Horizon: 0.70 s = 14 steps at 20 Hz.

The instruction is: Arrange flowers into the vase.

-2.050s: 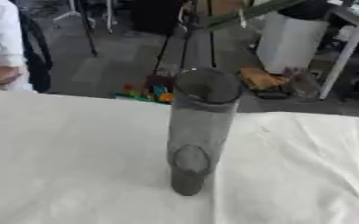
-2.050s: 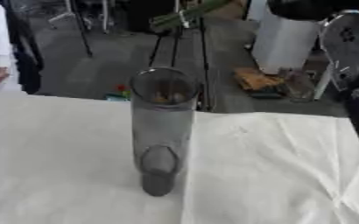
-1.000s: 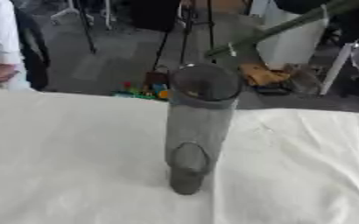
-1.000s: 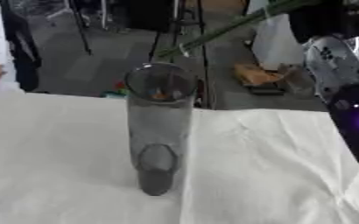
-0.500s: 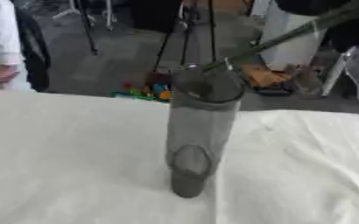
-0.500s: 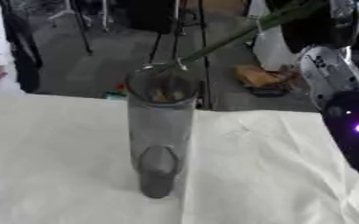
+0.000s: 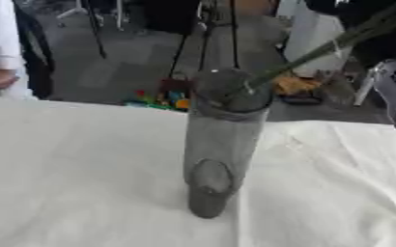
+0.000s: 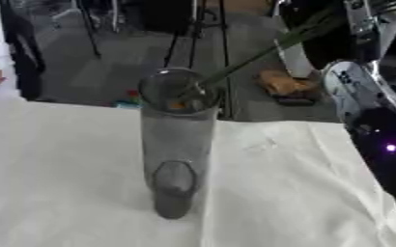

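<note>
Now stem [image 7: 319, 52] tip inside vase [image 7: 222, 140] mouth (earlier outside).

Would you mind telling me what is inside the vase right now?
The lower tip of a green stem sits just inside the mouth of the vase, slanting up to the right. Its upper end and any bloom are out of view.

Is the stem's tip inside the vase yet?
Just in: the green stem slants down from the upper right and its tip sits within the upright vase mouth.
</note>
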{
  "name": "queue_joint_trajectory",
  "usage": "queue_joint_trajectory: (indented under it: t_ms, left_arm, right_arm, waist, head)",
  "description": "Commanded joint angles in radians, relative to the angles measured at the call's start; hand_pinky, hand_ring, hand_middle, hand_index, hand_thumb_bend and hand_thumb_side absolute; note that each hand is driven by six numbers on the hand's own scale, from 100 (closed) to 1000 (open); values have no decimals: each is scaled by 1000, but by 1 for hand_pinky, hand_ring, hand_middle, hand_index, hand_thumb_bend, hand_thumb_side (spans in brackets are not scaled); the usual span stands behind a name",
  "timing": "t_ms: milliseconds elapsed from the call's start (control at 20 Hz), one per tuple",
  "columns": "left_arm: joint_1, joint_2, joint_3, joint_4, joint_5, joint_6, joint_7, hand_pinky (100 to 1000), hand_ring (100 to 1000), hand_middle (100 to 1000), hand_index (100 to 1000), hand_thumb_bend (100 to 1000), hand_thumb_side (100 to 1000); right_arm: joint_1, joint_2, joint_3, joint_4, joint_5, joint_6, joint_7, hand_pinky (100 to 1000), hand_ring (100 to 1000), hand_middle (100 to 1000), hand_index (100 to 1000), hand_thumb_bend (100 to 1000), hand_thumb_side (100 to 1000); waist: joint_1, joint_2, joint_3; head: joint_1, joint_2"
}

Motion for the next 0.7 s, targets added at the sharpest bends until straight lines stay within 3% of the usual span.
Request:
queue_joint_trajectory:
  t_ms: [50,450,700]
  left_arm:
    - [-11,6,0,-17,-4,-1,-3,729,663,889,931,248,1000]
    - [-11,7,-4,-17,-3,2,-7,729,663,890,932,249,1000]
    - [-8,9,-3,-17,-4,3,-7,730,663,891,931,251,1000]
  right_arm:
    - [-16,-25,-1,13,13,-246,271,100,100,100,100,117,211]
    - [-56,-2,14,50,7,-184,276,100,100,100,100,113,217]
    - [-75,1,13,84,25,-191,288,100,100,100,100,111,221]
  waist:
    - [2,-20,2]
    - [-7,-19,5]
    - [-16,-19,5]
  head:
    - [0,-14]
    - [0,-18]
    - [-1,-26]
